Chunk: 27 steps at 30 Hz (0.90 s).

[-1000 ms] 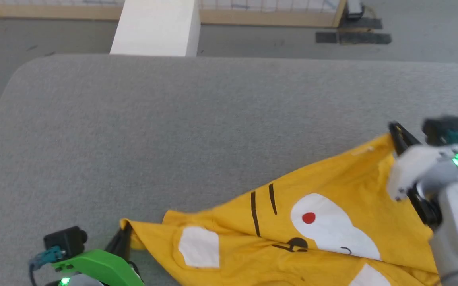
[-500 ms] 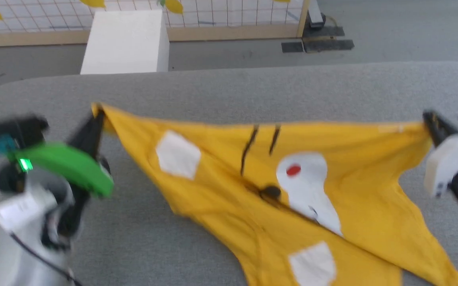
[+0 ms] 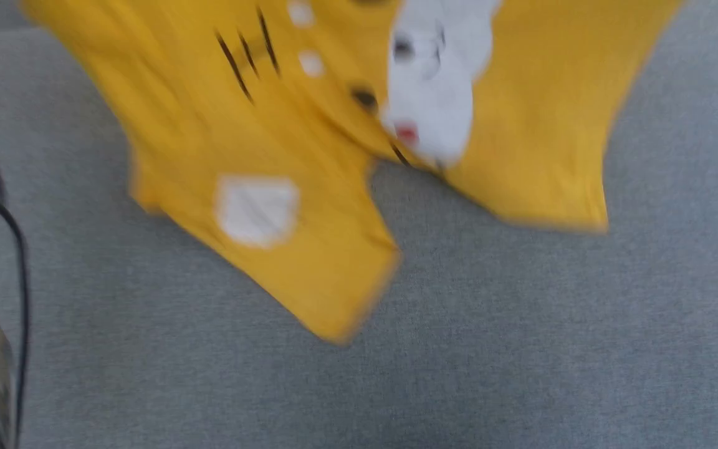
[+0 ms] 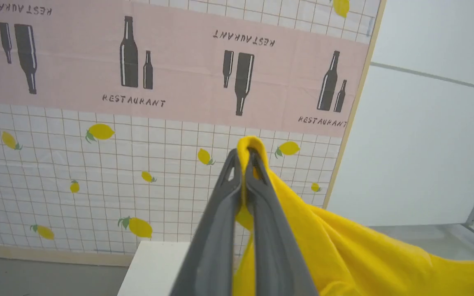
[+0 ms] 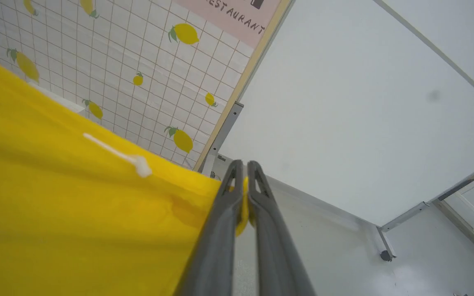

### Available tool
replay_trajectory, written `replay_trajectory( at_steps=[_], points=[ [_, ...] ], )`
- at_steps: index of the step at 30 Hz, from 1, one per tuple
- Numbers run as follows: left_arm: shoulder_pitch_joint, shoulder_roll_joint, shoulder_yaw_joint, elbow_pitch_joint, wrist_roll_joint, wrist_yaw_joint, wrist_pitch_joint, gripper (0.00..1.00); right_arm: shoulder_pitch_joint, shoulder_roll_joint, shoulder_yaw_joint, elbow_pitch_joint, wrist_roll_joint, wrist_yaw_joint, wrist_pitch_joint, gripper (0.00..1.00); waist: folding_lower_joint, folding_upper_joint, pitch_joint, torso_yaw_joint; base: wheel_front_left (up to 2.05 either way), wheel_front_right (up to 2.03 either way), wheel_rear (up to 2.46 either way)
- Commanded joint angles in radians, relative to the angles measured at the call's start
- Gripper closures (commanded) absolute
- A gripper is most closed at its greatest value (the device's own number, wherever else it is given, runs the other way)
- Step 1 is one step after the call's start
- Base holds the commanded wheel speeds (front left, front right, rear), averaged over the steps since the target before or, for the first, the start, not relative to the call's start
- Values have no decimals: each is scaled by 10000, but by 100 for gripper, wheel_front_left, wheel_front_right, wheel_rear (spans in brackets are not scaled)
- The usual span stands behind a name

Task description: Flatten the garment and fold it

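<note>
Here, a wide grey tabletop (image 3: 521,349) spreads across the head view. Over its far half the garment (image 3: 178,125), a bright yellow T-shirt, hangs spread out from left to right and blurred. Two loose ends of it dangle toward the near side, and I cannot tell whether they touch the tabletop. Its print faces the camera: a large white patch (image 3: 434,93) with a red dot toward the right, and black whisker lines (image 3: 234,59) and a smaller white patch (image 3: 256,209) toward the left.

In the wrist views a tiled wall (image 4: 56,164) dotted with lemons stands behind. The left hand (image 4: 245,164) is clenched on a bunched yellow corner of the garment. The right hand (image 5: 241,172) is clenched on another yellow edge, with a small white tag (image 5: 138,164) on the cloth to its left. A black cable (image 3: 19,249) runs down the left edge of the head view.
</note>
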Motion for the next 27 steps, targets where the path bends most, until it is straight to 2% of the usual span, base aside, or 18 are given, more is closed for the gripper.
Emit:
replay_trajectory(
  at_steps=[1,7,10,14,17,22,25,27],
  points=[
    [-719,90,152,159,115,121,-283,100,-561,170,-55,245,-197,-17,-194,100,-1,0,1603,-389,0,0,0],
    [-3566,142,548,579,672,325,-2227,100,-2769,878,-764,1054,-1457,-17,-1390,100,-1,0,2555,-522,0,0,0],
    [-4480,144,571,620,827,103,-3264,100,-3530,1107,-1035,1193,-2282,-17,-2092,100,-1,0,2766,-500,0,0,0],
    [-4747,204,437,877,1061,-177,-4164,100,-3952,1313,-1281,1417,-2823,-17,-2637,100,-1,0,2825,-383,0,0,0],
    [-4258,262,334,1424,1074,-294,-4189,100,-3734,1389,-1371,1765,-2890,-17,-2787,100,-1,0,2747,-262,0,0,0],
    [-2438,463,11,2865,1237,-353,-3825,100,-2516,1552,-1091,2707,-2554,-17,-3008,100,-1,0,2341,-126,0,0,0],
    [-1076,717,-530,3747,1644,-469,-3425,100,-1510,1728,-825,3383,-2143,-17,-3200,100,-1,0,1950,-85,0,0,0],
    [-157,942,-1135,4213,2087,-701,-3100,100,-769,1785,-454,3796,-1927,-17,-3349,100,-1,0,1620,-65,0,0,0]
  ],
)
